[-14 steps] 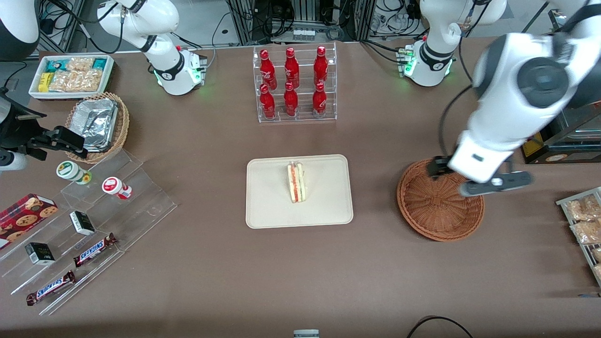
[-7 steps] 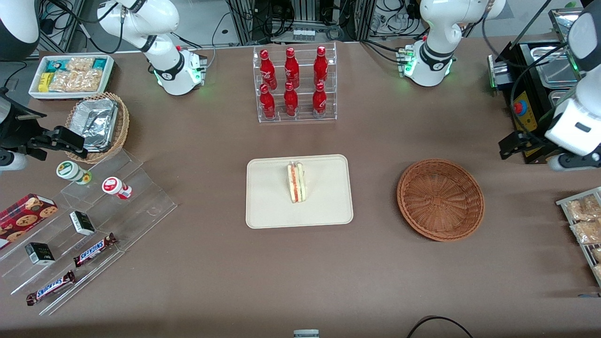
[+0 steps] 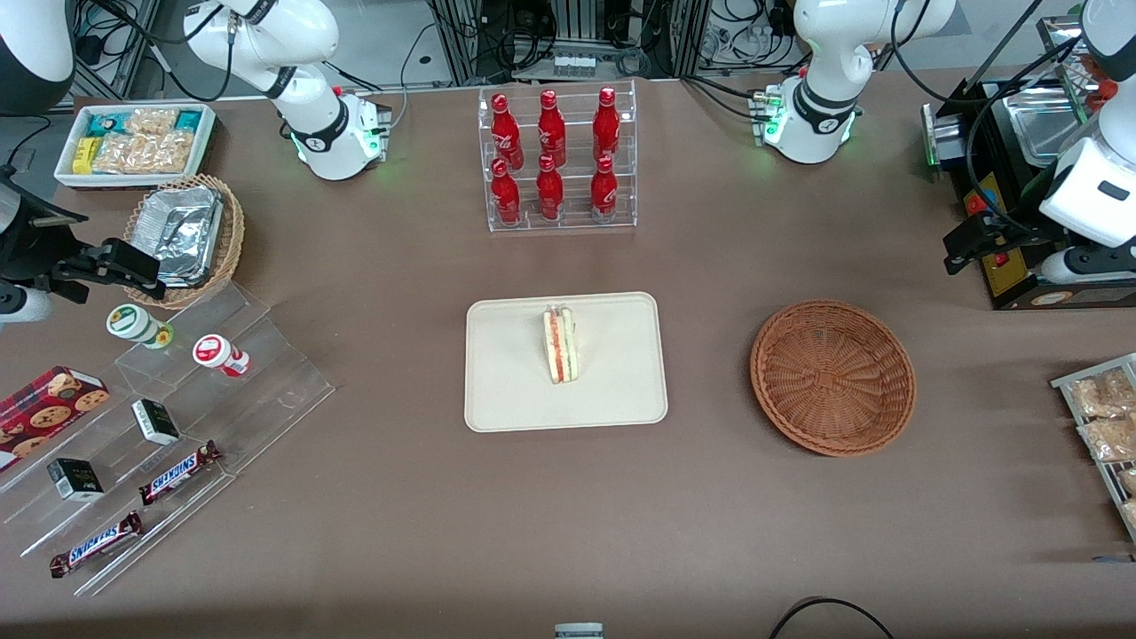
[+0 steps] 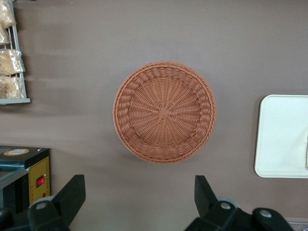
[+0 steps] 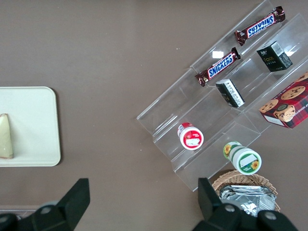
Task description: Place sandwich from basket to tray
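Note:
The sandwich, a pale wedge with a red and green cut edge, lies in the middle of the cream tray; it also shows as a wedge on the tray in the right wrist view. The reddish-brown wicker basket stands beside the tray, toward the working arm's end, with nothing in it. My left gripper hangs high, past the basket toward that end of the table. In the left wrist view the gripper is open and holds nothing, with the basket and a tray edge below.
A clear rack of red bottles stands farther from the camera than the tray. A black machine with a red button and a rack of snack packets sit at the working arm's end. A stepped acrylic display and a tan foil basket are at the parked arm's end.
My left gripper has swung away from above the basket toward the working arm's end of the table, then slightly farther from the camera. The sandwich, tray and basket have not moved.

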Action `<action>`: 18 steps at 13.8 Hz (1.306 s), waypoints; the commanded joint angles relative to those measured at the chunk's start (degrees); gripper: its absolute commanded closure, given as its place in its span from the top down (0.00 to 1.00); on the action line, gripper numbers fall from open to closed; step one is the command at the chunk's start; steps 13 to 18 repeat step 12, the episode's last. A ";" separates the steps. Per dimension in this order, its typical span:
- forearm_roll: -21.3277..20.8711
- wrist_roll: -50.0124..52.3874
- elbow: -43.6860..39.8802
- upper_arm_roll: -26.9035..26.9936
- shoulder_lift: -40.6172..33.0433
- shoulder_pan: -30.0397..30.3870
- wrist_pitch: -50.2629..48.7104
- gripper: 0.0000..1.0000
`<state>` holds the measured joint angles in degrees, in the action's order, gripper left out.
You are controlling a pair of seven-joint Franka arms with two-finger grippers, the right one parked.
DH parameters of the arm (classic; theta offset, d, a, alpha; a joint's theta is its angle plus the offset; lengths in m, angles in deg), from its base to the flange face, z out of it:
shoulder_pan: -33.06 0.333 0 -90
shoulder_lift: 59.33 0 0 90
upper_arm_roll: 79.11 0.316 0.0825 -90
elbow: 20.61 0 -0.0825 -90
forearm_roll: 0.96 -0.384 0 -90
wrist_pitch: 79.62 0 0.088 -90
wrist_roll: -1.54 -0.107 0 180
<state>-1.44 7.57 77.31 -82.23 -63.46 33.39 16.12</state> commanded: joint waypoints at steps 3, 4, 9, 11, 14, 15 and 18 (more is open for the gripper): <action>1.10 -2.25 -1.94 -0.22 0.88 0.64 -2.30 1.00; 1.10 -2.42 -1.86 -0.22 0.88 0.64 -2.66 1.00; 0.14 -2.34 -2.55 -0.31 1.93 0.47 -2.48 1.00; 0.14 -2.25 -3.35 -0.40 2.20 0.38 -2.48 1.00; 0.14 -2.34 -3.96 -0.40 2.72 0.29 -2.57 1.00; 0.14 -2.34 -3.96 -0.40 2.72 0.29 -2.57 1.00; 0.14 -2.34 -3.96 -0.40 2.72 0.29 -2.57 1.00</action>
